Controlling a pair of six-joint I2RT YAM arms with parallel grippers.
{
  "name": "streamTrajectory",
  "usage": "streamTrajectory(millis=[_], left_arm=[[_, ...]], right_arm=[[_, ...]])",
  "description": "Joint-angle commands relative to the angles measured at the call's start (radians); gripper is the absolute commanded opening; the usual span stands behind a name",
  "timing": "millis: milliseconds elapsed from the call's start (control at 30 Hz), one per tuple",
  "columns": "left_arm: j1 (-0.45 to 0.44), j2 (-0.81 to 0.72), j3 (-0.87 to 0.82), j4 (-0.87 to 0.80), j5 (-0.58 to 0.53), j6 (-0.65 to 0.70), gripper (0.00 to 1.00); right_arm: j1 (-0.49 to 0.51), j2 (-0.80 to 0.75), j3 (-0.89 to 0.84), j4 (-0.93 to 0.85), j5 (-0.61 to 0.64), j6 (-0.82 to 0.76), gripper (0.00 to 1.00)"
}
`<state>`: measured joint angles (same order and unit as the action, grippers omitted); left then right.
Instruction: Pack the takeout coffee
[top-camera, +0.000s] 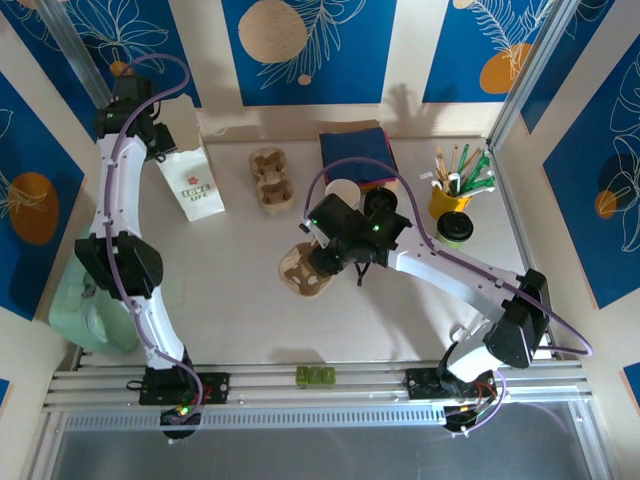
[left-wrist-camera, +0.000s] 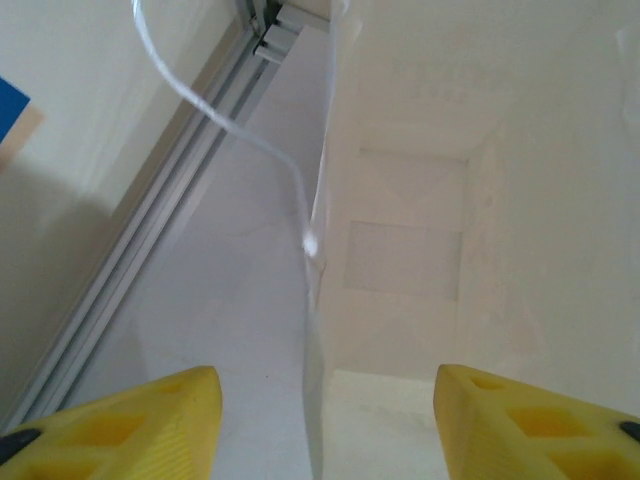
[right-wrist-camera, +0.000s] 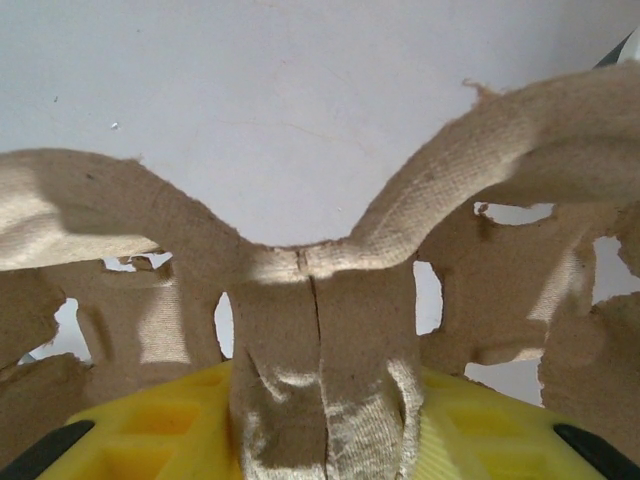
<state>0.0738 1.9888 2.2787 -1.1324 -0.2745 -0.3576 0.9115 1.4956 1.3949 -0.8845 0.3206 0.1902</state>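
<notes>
The takeout coffee (top-camera: 455, 229), a cup under a black lid, stands at the right beside a yellow pen holder (top-camera: 449, 198). A brown pulp cup carrier (top-camera: 303, 272) is held up over mid-table, and my right gripper (top-camera: 327, 260) is shut on its centre handle. In the right wrist view the carrier (right-wrist-camera: 130, 200) spreads across the frame, with the handle pinched in the gripper (right-wrist-camera: 320, 400). My left gripper (top-camera: 163, 138) is at the top of the white paper bag (top-camera: 196, 180). In the left wrist view its jaws (left-wrist-camera: 322, 388) stand open astride the bag's side wall (left-wrist-camera: 315, 300), one finger inside.
A second pulp carrier (top-camera: 270, 180) sits behind the first. A stack of white cups (top-camera: 342, 192) and loose black lids (top-camera: 381, 201) lie by a blue pad (top-camera: 355, 150). A pale green container (top-camera: 85, 305) is at the left edge. A metal frame rail (left-wrist-camera: 130, 250) runs beside the bag.
</notes>
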Motion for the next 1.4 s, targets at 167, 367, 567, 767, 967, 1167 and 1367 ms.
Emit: streamTrajectory(millis=[167,367,567,767,967,1167,1367], left_arm=[[0.033,0.111,0.151,-0.042,-0.019,0.04,0.47],[0.043,0.143,0.154,0.005,0.007,0.037,0.36],[0.043,0.161,0.152,0.017,0.015,0.04,0.2],[0.04,0.158,0.137,-0.007,0.058,0.022,0.06],[0.032,0.086,0.06,-0.016,0.11,-0.01,0.0],[0.002,-0.031,-0.069,-0.026,0.134,-0.035,0.0],[-0.025,-0.19,-0.247,-0.011,0.174,-0.074,0.0]], right_arm=[[-0.013,-0.054,-0.032,0.001,-0.033,-0.011,0.4],[-0.02,-0.064,-0.034,-0.008,-0.02,-0.014,0.4],[-0.023,-0.084,-0.049,-0.007,-0.019,-0.012,0.39],[-0.029,-0.106,-0.06,-0.004,-0.024,-0.017,0.39],[-0.042,-0.123,-0.062,-0.005,-0.036,-0.024,0.39],[-0.046,-0.13,-0.053,-0.025,-0.038,-0.018,0.39],[-0.046,-0.149,-0.053,-0.036,-0.041,-0.011,0.39]])
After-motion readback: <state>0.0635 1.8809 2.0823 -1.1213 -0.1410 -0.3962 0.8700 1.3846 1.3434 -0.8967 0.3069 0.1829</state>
